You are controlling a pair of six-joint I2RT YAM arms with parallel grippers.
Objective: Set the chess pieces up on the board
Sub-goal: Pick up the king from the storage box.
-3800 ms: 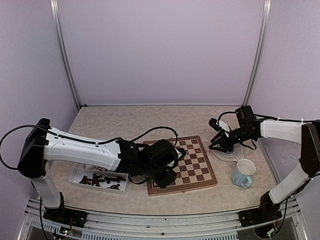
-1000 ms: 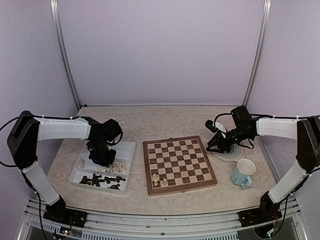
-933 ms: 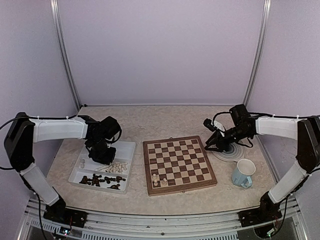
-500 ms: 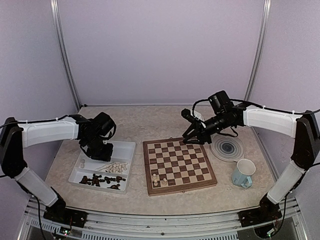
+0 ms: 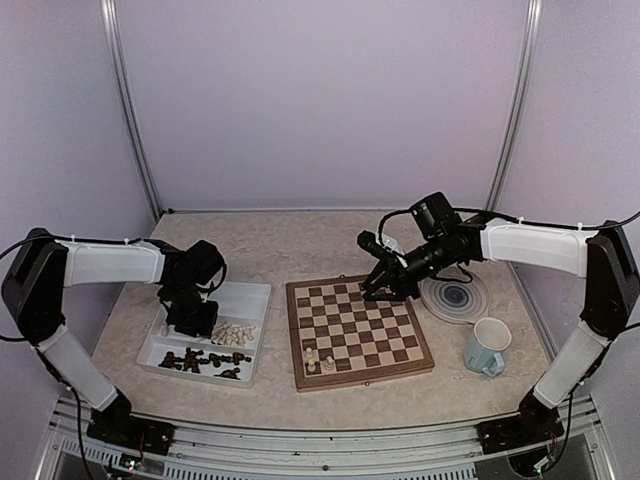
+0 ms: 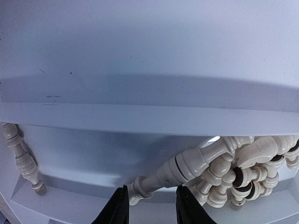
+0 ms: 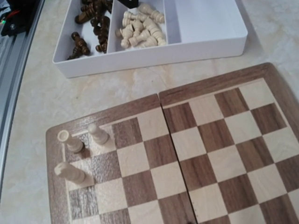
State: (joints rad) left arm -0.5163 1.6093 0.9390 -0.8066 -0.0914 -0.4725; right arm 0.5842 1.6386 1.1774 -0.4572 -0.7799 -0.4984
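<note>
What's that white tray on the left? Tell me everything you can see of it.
The tray is a white, plastic-looking rectangle with low walls, lying flat left of the board, apart from it. Dividers make three long compartments: dark pieces nearest the arms, cream pieces in the middle, the far one bare where visible. The left end effector reaches down into it.

tray (image 5: 247, 298) left of board (image 5: 371, 331), plate (image 5: 458, 298) right

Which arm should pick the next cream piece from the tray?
Left. The left gripper, open, is in the tray, straddling a cream piece; the right gripper hangs over the board.
</note>
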